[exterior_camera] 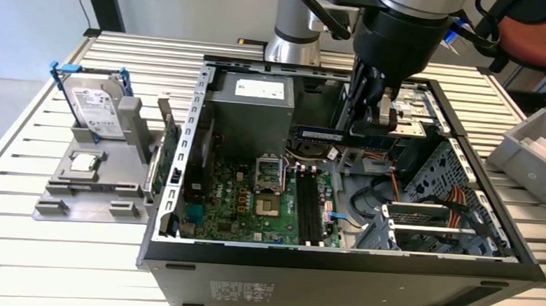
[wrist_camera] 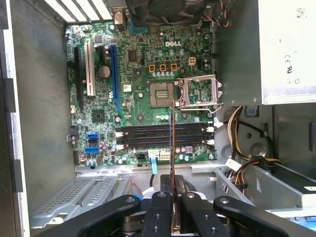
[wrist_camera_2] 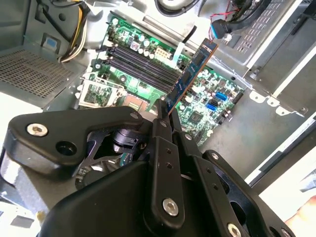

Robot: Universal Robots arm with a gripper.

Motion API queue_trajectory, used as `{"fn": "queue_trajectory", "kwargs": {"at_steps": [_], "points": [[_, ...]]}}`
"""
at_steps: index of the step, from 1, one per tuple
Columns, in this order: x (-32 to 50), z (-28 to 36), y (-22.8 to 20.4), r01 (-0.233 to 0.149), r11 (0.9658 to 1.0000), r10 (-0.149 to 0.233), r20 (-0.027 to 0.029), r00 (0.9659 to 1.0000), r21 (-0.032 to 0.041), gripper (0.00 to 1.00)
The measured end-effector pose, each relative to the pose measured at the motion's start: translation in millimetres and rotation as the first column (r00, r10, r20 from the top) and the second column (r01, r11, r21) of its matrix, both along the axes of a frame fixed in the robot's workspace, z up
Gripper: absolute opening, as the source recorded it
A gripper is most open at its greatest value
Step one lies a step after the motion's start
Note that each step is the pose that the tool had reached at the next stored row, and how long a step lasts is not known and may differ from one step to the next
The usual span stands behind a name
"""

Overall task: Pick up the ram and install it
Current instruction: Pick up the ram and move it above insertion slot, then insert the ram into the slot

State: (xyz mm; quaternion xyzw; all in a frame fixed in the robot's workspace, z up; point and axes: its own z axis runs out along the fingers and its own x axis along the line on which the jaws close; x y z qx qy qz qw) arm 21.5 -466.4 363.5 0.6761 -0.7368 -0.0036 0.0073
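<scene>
Dark-blue ram stands clamped in the end effector, above the green motherboard.

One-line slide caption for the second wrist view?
Gripper shut on the ram, holding it over the memory slots of the motherboard inside the open computer case.

Slatted metal table, grey floor, perhaps a red chair

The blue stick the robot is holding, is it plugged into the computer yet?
Not yet. Picking up looks done: the black gripper is shut on the long dark-blue ram stick, holding it above the green motherboard. Left: the long black memory slots show no stick seated.
</scene>
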Motion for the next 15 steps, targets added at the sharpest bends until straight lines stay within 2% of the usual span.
{"fn": "queue_trajectory", "kwargs": {"at_steps": [15], "points": [[0.0, -0.1, 0.1, 0.008, 1.0000, -0.008, 0.0000, 1.0000, 0.0000, 0.00]]}}
